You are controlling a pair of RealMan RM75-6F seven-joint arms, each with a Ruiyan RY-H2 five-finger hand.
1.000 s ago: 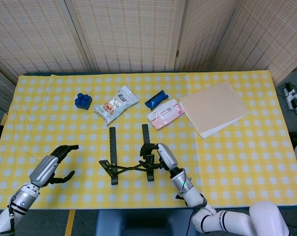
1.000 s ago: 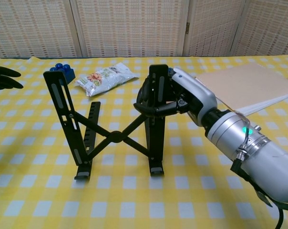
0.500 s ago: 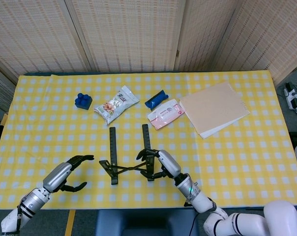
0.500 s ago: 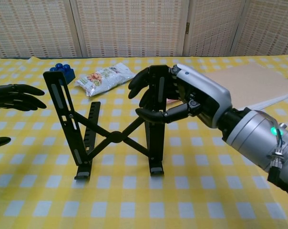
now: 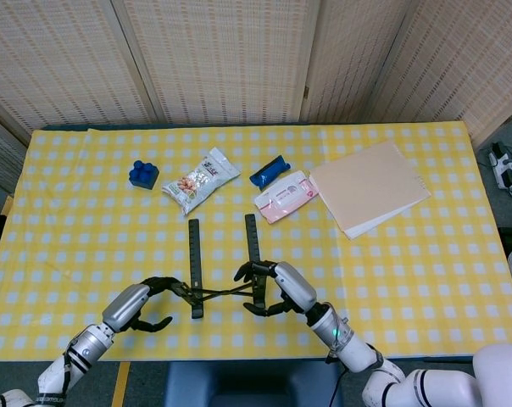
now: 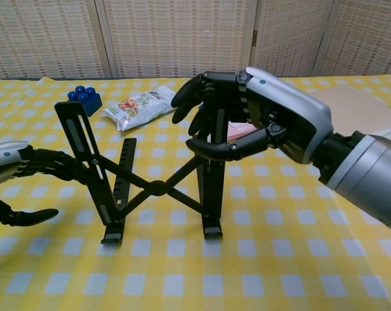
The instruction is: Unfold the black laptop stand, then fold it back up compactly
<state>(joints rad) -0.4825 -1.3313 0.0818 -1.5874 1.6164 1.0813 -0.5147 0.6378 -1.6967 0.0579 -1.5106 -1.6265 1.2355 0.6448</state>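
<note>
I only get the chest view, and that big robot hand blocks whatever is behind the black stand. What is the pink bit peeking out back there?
Observer: In the head view it is a pink pack, lying flat on the cloth beyond the laptop stand and the right hand.
Visitor: Is anything beside it?
Observer: Yes, a small blue packet lies just past its far left corner. Your view hides it almost completely.
Visitor: And the tan thing at my right edge?
Observer: It is a stack of tan sheets, seen whole from above, with a white edge showing underneath.
</note>
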